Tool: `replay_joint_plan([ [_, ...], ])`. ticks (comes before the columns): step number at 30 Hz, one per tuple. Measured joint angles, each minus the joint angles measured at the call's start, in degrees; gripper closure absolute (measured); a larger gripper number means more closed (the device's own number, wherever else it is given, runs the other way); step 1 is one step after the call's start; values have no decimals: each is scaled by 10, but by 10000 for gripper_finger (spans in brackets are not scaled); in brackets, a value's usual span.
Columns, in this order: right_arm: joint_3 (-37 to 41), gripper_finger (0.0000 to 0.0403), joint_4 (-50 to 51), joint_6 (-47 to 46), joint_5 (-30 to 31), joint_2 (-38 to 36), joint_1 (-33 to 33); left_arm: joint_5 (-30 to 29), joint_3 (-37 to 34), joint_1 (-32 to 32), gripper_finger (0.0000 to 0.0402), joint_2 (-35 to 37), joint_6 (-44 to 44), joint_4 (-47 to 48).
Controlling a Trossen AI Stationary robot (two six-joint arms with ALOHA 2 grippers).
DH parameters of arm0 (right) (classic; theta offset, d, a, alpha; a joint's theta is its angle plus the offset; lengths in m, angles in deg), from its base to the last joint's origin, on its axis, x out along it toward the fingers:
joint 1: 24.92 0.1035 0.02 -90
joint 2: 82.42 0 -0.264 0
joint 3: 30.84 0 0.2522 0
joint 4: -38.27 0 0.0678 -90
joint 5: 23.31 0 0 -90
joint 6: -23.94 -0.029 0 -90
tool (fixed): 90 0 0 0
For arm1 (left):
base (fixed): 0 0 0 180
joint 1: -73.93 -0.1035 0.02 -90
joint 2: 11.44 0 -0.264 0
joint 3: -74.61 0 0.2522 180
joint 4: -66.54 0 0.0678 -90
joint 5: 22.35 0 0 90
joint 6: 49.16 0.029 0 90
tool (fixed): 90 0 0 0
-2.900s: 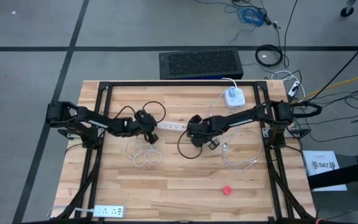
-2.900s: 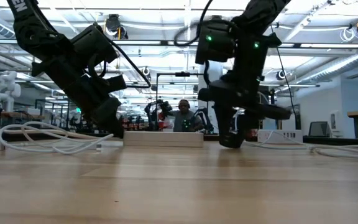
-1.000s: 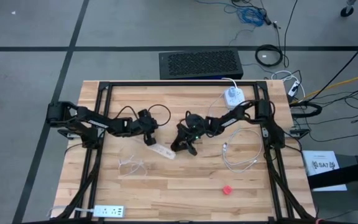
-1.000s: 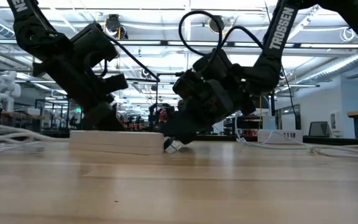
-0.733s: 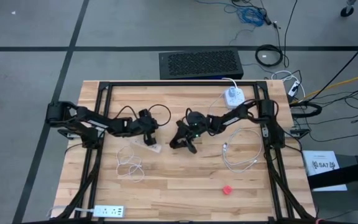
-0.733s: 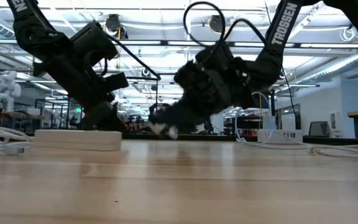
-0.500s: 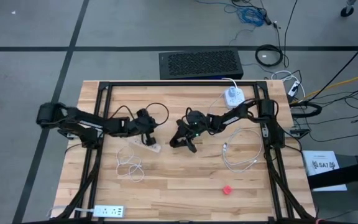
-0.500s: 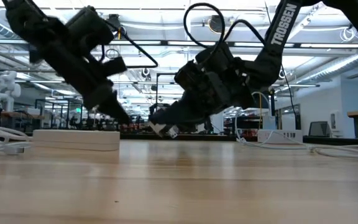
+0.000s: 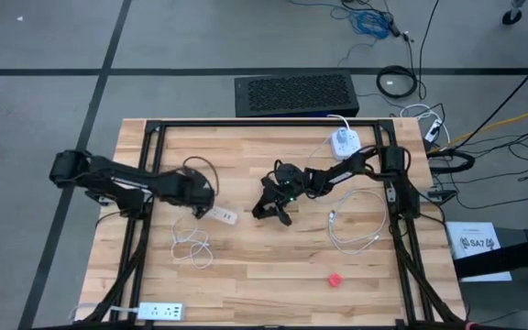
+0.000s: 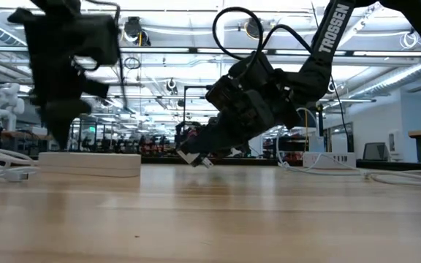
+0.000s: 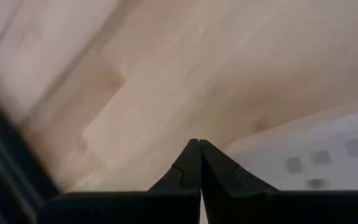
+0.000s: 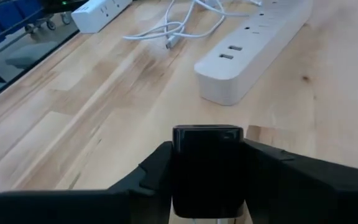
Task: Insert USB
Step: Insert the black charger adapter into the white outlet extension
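Spanning most of the high view, wooden table carrying everything, framed by a black metal rail. Reaching in from frame left, left arm ending at left gripper, fingers pressed together on nothing, tips meeting in the left wrist view just above the wood with the white strip's face at lower right; probably placed there to steady or nudge the strip, though not gripping it. Reaching in from frame right toward centre, right gripper clamped on a dark block, USB plug, seen in the right wrist view as a black rectangular body pinched between both fingers, pointing toward the strip's end; in the low view a pale tip pokes from the tilted gripper just above the table. Tilt likely chosen to bring the connector level with the top ports.

Lying just left of centre, white power strip, short and pale from above; in the right wrist view a long cream bar with two USB ports on its top face near the close end and outlets along its top. Gap remaining between plug and ports, so insertion not yet done; careful alignment needed.

Smaller still: loose white cable coiled below the strip, another white cable loop at right, a second power strip at lower left, a white adapter near the top rail, a small red object lower right.
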Motion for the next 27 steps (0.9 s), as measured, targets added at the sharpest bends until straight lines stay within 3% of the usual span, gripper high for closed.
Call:
replay_joint_plan([
  [7,0,287,1,2,0,0,1,23,-46,1,400,-42,-29,-45],
  [14,0,287,2,-6,-2,-1,1,-8,-69,3,400,-56,43,-161],
  [22,0,287,17,3,-5,-42,11,-20,-78,3,400,-75,188,-446],
  [24,-1,287,21,6,-5,-52,14,-27,-67,4,400,-73,196,-413],
  [27,-1,287,29,15,-5,-59,14,-46,-25,9,400,-57,160,-280],
])
